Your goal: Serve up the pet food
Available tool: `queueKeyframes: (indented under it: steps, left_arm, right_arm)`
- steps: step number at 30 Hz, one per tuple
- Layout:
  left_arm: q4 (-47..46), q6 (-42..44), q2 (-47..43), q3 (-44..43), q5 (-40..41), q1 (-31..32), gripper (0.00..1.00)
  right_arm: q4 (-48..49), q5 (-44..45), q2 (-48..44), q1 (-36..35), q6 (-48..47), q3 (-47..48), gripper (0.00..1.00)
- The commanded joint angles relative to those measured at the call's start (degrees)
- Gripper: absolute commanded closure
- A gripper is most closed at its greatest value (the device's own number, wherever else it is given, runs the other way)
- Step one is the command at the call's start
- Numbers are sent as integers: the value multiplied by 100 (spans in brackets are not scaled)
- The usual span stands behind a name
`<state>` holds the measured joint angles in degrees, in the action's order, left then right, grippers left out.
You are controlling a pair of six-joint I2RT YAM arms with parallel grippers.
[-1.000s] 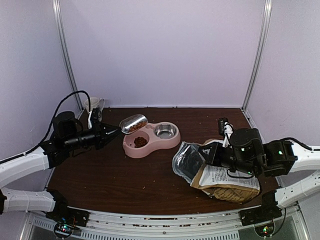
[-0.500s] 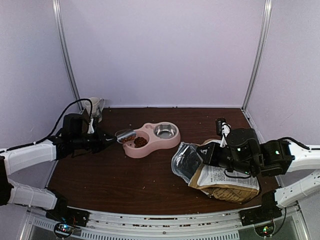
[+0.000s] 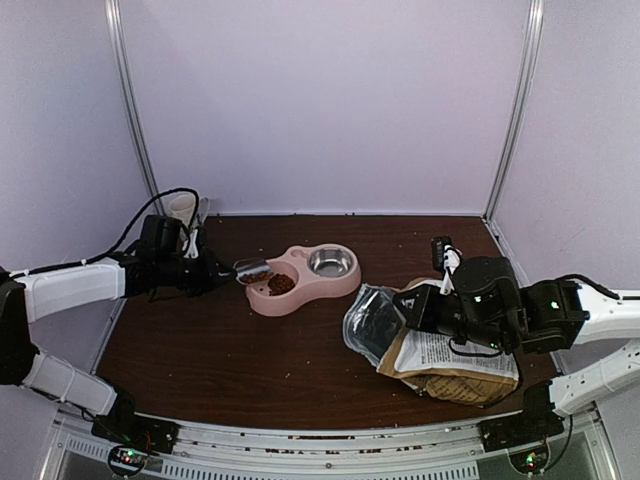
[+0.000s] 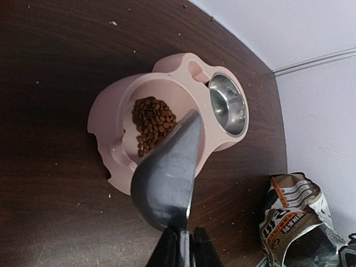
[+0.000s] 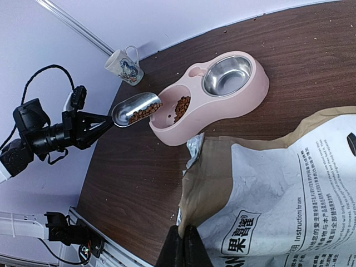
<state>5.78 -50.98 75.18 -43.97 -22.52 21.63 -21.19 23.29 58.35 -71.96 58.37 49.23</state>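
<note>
Reddish-brown pet food (image 3: 281,283) (image 4: 153,123) (image 5: 182,105) lies heaped in the left well of the pink double bowl (image 3: 262,299) (image 4: 105,119) (image 5: 250,97). My left gripper (image 3: 215,272) (image 4: 183,247) is shut on the handle of a metal scoop (image 3: 253,271) (image 4: 167,178) (image 5: 135,109). The scoop hangs at the bowl's left rim with kibble inside it (image 5: 143,113). My right gripper (image 3: 412,312) (image 5: 181,247) is shut on the edge of the tan paper bag (image 3: 450,355) (image 5: 289,183) near its torn-open mouth.
A shiny steel dish (image 3: 331,262) (image 4: 228,104) (image 5: 227,75) sits in the bowl's right well. A white patterned mug (image 3: 185,210) (image 5: 125,67) stands at the back left corner. Crumbs dot the dark wooden tabletop (image 3: 220,350). The enclosure walls are close on all sides.
The left arm has brought the scoop down and left, from above the bowl's back rim to its left rim, now tipped with kibble in it. The right arm and bag barely moved.
</note>
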Motion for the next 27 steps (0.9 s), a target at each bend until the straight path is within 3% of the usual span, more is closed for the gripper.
queueKeyframes:
  steps: [1, 22, 27]
  left_arm:
    - [147, 504, 199, -477, 156, -71, 100]
    - [1986, 2496, 836, -1844, 742, -68, 100]
    - [2449, 3127, 807, -2128, 1576, 216, 100]
  right_arm:
    - [108, 246, -32, 51, 22, 156, 100]
    - [-72, 323, 29, 51, -27, 268, 100]
    - [-88, 301, 44, 51, -41, 272, 100]
